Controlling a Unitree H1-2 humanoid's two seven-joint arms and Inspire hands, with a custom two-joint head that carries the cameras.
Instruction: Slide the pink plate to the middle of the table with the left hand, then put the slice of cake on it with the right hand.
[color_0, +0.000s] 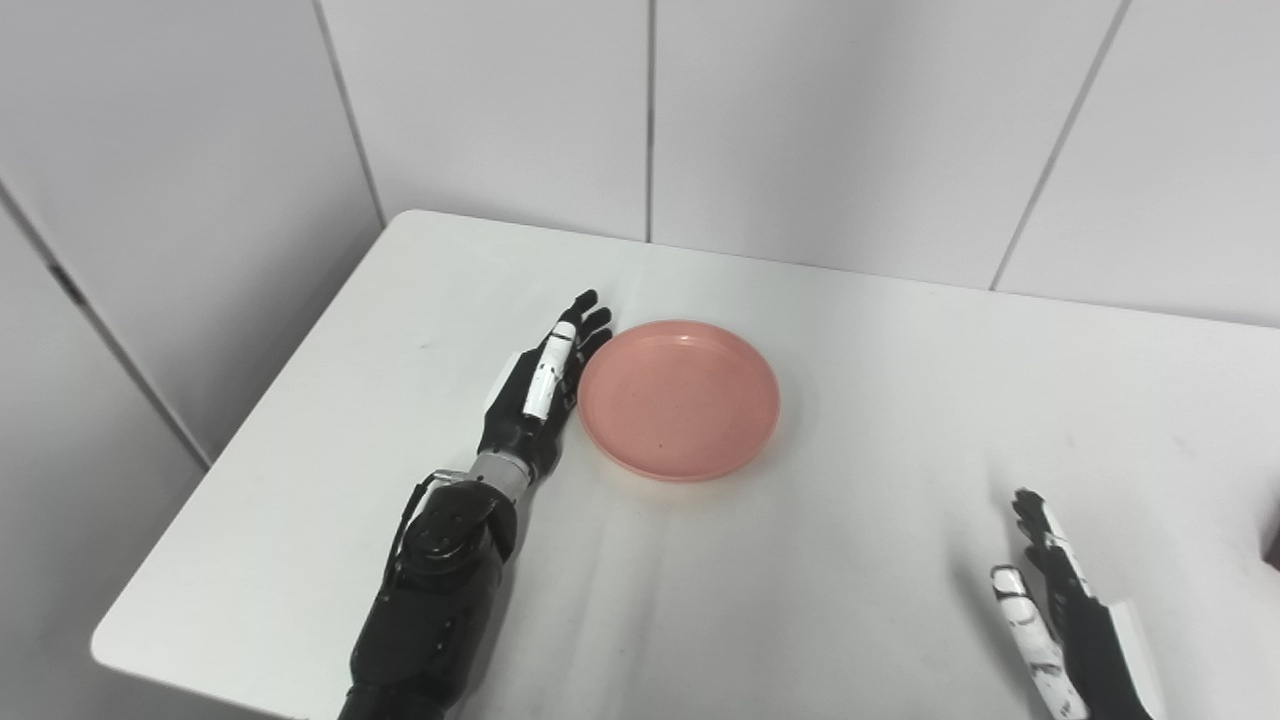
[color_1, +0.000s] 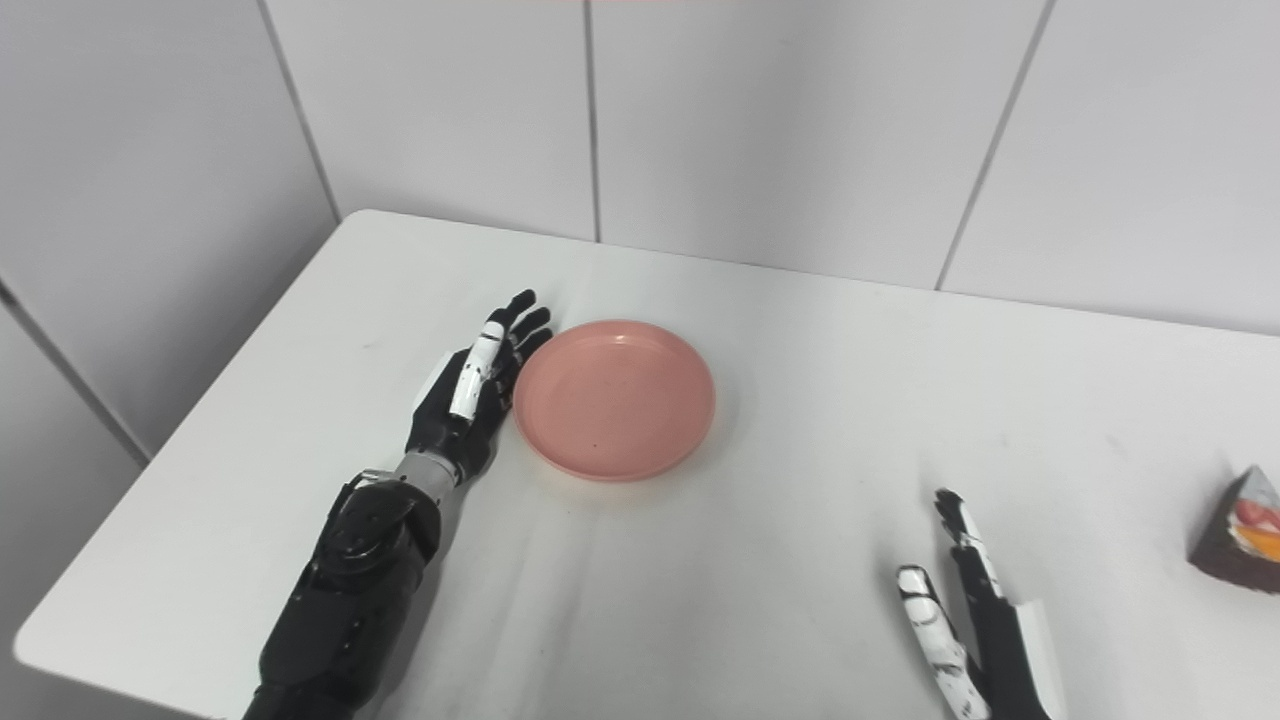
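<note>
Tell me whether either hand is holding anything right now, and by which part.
Nothing is held. The left hand lies open and flat against the left rim of the pink plate; the right hand is open, apart from the cake slice.

White table (color_1: 800, 560): pink plate (color_1: 613, 398), cake slice (color_1: 1240, 532)

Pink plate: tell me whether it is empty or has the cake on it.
Empty. The pink plate shows only its bare inside, and the slice of cake sits apart on the table at the right edge.
</note>
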